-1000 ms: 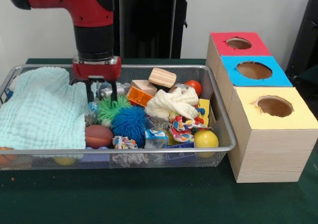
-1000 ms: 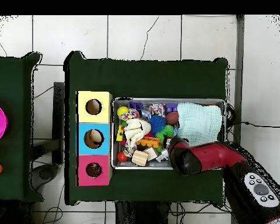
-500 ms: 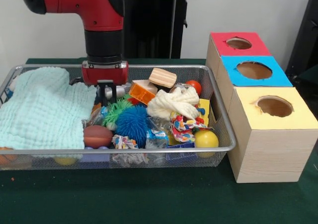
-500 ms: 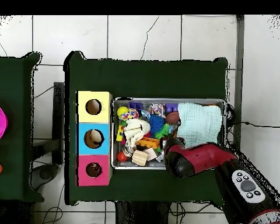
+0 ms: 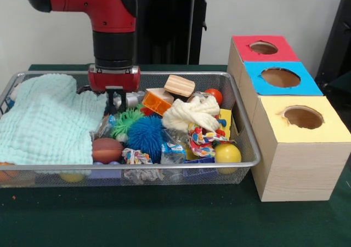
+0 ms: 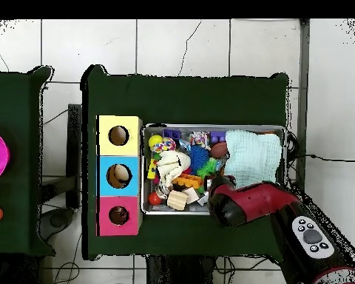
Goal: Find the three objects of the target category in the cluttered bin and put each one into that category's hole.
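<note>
— Where's the gripper (image 5: pixel 114 98) against the pile?

— Low in the wire bin (image 5: pixel 248 148), at the blue cloth (image 5: pixel 46 118)'s edge — the silvery object (image 5: pixel 130 99) lies just beside it, toward the boxes (image 5: pixel 281 77). Which category is wanted I can't tell.

— Gripping anything?

— Can't tell; the red wrist hides its tips. The object is small, shiny, half buried.
</note>
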`<action>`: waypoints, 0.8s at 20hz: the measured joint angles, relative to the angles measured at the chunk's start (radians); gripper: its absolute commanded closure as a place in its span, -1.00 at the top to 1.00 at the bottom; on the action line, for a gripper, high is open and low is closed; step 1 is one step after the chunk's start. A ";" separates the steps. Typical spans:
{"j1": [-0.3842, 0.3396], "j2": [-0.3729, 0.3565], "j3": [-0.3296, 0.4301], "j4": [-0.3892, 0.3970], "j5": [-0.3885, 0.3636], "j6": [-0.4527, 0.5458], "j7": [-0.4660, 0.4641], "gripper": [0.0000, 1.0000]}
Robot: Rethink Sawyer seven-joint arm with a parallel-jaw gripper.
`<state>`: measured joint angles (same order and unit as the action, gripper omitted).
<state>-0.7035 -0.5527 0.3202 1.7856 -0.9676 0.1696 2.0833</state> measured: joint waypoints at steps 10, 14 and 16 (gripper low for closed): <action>0.044 -0.176 -0.001 0.106 0.217 0.091 0.000 -1.00; 0.118 -0.237 -0.012 0.137 0.292 0.109 0.000 -1.00; 0.161 -0.250 -0.024 0.142 0.315 0.109 0.000 -1.00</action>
<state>-0.5423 -0.8026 0.2958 1.9276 -0.6524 0.2787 2.0835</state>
